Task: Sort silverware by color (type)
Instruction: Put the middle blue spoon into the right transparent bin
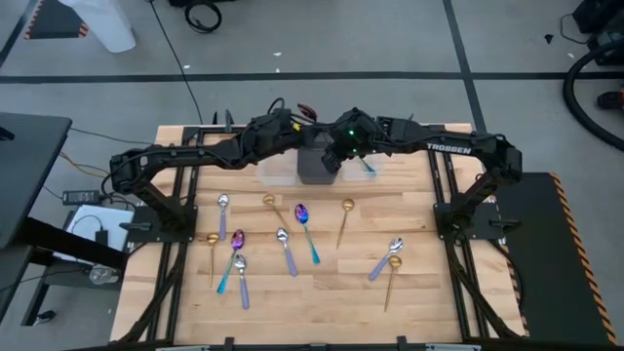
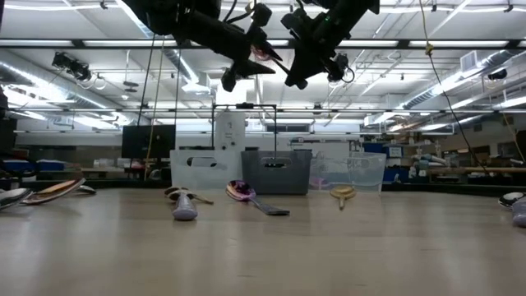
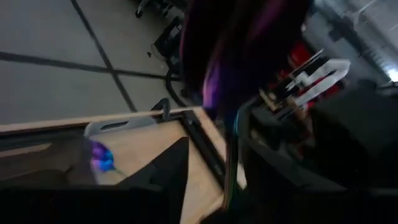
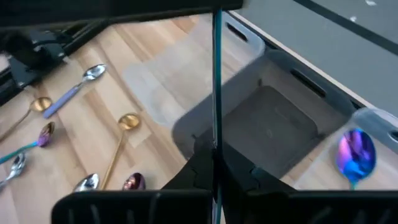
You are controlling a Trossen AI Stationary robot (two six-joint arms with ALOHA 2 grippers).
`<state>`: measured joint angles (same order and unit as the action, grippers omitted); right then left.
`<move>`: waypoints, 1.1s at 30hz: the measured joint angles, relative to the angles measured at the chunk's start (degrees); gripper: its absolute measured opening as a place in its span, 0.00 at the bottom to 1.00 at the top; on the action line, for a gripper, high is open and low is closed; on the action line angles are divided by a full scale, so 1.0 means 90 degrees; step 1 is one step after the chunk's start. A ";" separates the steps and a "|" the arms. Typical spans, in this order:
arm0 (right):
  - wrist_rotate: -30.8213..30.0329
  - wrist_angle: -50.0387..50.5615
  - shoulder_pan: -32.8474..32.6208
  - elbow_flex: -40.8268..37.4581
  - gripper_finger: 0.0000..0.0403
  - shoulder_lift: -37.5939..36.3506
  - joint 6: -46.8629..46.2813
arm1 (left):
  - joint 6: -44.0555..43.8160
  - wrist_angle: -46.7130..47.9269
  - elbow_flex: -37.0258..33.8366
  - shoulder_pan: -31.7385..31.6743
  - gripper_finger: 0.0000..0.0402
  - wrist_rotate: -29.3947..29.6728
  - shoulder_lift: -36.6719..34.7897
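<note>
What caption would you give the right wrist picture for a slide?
Right gripper grips a teal spoon handle above the dark bin.

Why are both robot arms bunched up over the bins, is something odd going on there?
Nothing looks broken or spilled. The right hand is shut on a teal-handled spoon, held above the dark bin, with the left hand close beside it. One purple-bowled spoon already lies in the clear bin. The other spoons lie loose on the table, unsorted.

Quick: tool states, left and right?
Left tool: partly open.
Right tool: closed on the teal-handled spoon.
</note>
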<state>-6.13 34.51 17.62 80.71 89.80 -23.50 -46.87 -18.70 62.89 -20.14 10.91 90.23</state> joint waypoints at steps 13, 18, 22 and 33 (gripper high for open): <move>-0.0259 0.1196 0.0532 0.0002 0.03 -0.0002 -0.0220 | 0.1237 0.2275 0.0002 -0.0211 0.45 -0.0821 -0.0643; 0.0210 0.1263 0.0912 -0.0196 0.04 -0.0012 0.0221 | 0.1900 0.2998 0.0002 -0.0214 0.45 -0.1040 -0.0718; 0.0471 0.1255 0.1257 -0.0680 0.04 -0.0012 0.0240 | 0.1903 0.3476 0.0000 -0.0211 0.45 -0.1055 -0.0699; 0.1414 0.0452 0.1971 -0.2065 0.04 -0.0010 0.0505 | 0.1403 0.3275 0.0002 -0.0168 0.45 -0.1369 -0.0846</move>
<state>6.59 38.58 35.36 62.12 89.71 -18.96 -34.25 10.78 62.91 -21.66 -1.41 82.62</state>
